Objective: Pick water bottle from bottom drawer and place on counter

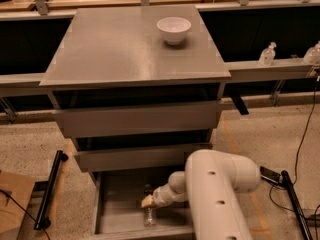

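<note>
Looking down on the drawer cabinet from the one camera view. Reaching into the pulled-out bottom drawer (114, 200) with the white arm (215, 194), and holding the gripper (147, 202) low over the drawer floor, right at the water bottle (149, 217). Touching the bottle or hanging just above it (cannot tell which, nor whether open or clamped on anything). Sitting near the drawer's front edge, just left of the arm's bulk, and showing only as a small clear shape under the gripper. Standing or lying, not possible to tell from here.

Judging the handling: probably weighing very little, being small, thin, crinkled plastic. So likely buckling under a hard squeeze and sliding away under a sideways nudge. Taking hold across the ribbed body around its middle (the ribs giving some bite) seeming safer than pinching the narrow neck or the cap. Squeezing gently, just enough for lifting without crushing.

Waiting above: the counter (115, 49), carrying a white bowl (174, 30) toward its back right and offering bare grey surface to the front and left. Jutting out between drawer and counter: the middle drawer (140, 156) and the top drawer (135, 119) (a light bottle knocking against either front on the way up being the risk).
</note>
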Controlling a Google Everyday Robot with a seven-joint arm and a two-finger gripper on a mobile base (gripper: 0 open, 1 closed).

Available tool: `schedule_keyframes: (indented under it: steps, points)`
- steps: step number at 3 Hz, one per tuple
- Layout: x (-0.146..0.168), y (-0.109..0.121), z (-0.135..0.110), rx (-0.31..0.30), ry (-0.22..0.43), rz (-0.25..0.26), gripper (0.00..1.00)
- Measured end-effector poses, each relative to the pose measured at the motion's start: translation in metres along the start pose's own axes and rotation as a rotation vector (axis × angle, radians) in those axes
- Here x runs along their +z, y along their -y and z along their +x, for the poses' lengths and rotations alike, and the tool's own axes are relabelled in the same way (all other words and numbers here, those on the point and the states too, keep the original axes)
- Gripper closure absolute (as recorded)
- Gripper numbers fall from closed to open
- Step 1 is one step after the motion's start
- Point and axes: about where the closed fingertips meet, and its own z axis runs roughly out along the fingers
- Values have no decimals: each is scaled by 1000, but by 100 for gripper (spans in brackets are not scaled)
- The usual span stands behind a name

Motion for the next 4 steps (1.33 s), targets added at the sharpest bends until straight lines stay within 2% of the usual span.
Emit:
schedule_keyframes:
  steps: [1,2,3,4]
  points:
    - [-46,-12,-7,-36,5,-157,100]
    - [-83,-29,1,-94,-63,-247,100]
    - [-128,-45,33,-135,-188,-304,100]
    - [-181,-55,64,-145,-260,-315,100]
